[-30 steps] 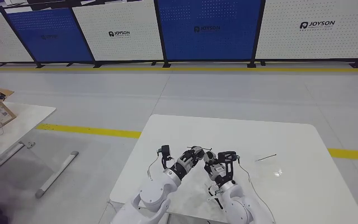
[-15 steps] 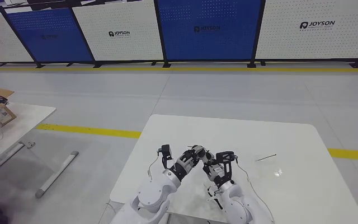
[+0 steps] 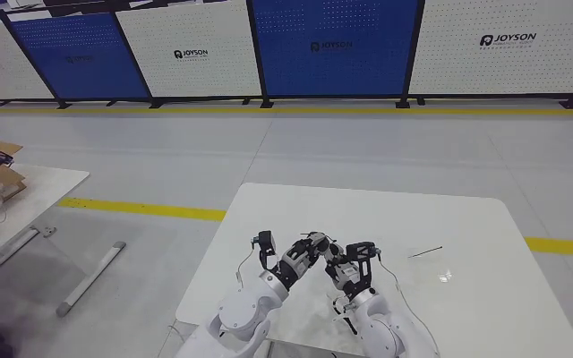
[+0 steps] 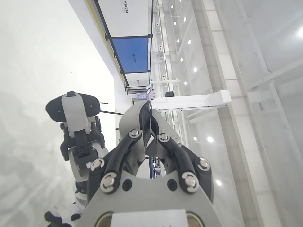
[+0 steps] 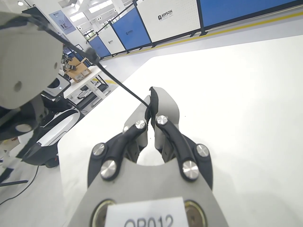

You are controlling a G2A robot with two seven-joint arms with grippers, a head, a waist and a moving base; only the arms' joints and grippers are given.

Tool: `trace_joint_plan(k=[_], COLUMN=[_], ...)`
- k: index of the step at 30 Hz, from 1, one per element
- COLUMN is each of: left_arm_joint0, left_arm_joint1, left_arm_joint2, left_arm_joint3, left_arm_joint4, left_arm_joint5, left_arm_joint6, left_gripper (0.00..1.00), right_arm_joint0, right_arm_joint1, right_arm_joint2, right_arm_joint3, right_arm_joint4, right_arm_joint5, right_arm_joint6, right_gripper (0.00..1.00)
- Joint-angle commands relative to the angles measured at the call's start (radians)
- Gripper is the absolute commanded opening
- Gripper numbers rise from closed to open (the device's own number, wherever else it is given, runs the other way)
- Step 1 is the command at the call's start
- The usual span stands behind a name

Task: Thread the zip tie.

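Note:
A black zip tie [image 5: 111, 77] is stretched in the air between my two grippers, above the near part of the white table [image 3: 448, 224]. My right gripper [image 5: 150, 105] is shut on one end of the strap. From there the strap runs up through the tie's small head [image 5: 91, 55] to a grey finger [image 5: 26, 48] of the left gripper. My left gripper [image 4: 148, 116] is shut, its pads pressed together on the tie's other end. In the top view the left gripper [image 3: 313, 242] and right gripper [image 3: 335, 254] nearly touch.
A second black zip tie [image 3: 426, 251] lies flat on the table to the right of the arms. The table's left edge runs close beside the left arm. Blue and white partition panels stand far behind.
The two grippers have drawn slightly further apart over the last second. Both stay shut on the tie.

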Motion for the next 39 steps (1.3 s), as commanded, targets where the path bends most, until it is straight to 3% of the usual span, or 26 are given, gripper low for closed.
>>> trace_joint_plan(k=[1,5,11,14,15,17,20,23,26,27,31,39], left_arm_joint0=[0.001,0.001,-0.019,-0.028,-0.029,-0.032,-0.035,-0.039,-0.044,-0.045,-0.052,-0.069], left_arm_joint1=[0.000,0.001,-0.005,-0.007,-0.007,-0.007,-0.008,-0.009,-0.011,-0.011,-0.013,-0.023], left_arm_joint2=[0.000,-0.002,0.001,0.003,0.003,0.001,-0.003,-0.003,-0.004,-0.004,-0.011,-0.023], left_arm_joint3=[-0.002,0.001,0.031,0.045,0.048,0.053,0.059,0.069,0.085,0.092,0.121,0.203], left_arm_joint4=[0.000,-0.003,0.009,0.003,0.002,0.000,0.001,0.013,0.018,0.015,0.006,0.031], left_arm_joint5=[-0.003,-0.007,-0.006,-0.008,-0.009,-0.010,-0.011,-0.011,-0.011,-0.011,-0.013,-0.081], left_arm_joint6=[-0.003,0.000,0.086,0.095,0.097,0.100,0.117,0.137,0.153,0.155,0.174,0.305], left_gripper=[0.00,0.00,0.00,0.00,0.00,0.00,0.00,0.00,0.00,0.00,0.00,0.00], right_arm_joint0=[0.002,0.004,-0.010,-0.025,-0.029,-0.041,-0.070,-0.111,-0.160,-0.175,-0.250,-0.391], right_arm_joint1=[0.000,-0.001,0.003,0.008,0.009,0.012,0.018,0.026,0.037,0.041,0.059,0.108], right_arm_joint2=[0.000,0.004,0.029,0.050,0.055,0.067,0.090,0.125,0.177,0.196,0.279,0.354], right_arm_joint3=[0.006,0.014,0.008,0.001,-0.002,-0.010,-0.037,-0.075,-0.118,-0.130,-0.190,-0.345], right_arm_joint4=[0.002,0.025,0.054,0.070,0.072,0.076,0.082,0.095,0.117,0.130,0.170,0.317], right_arm_joint5=[-0.004,-0.014,-0.039,-0.053,-0.057,-0.064,-0.076,-0.098,-0.134,-0.150,-0.205,-0.205], right_arm_joint6=[0.000,0.001,-0.018,-0.032,-0.036,-0.048,-0.086,-0.139,-0.195,-0.210,-0.262,-0.363], right_gripper=[0.00,0.00,0.00,0.00,0.15,0.33,0.46,0.49,0.82,0.89,1.00,1.00])
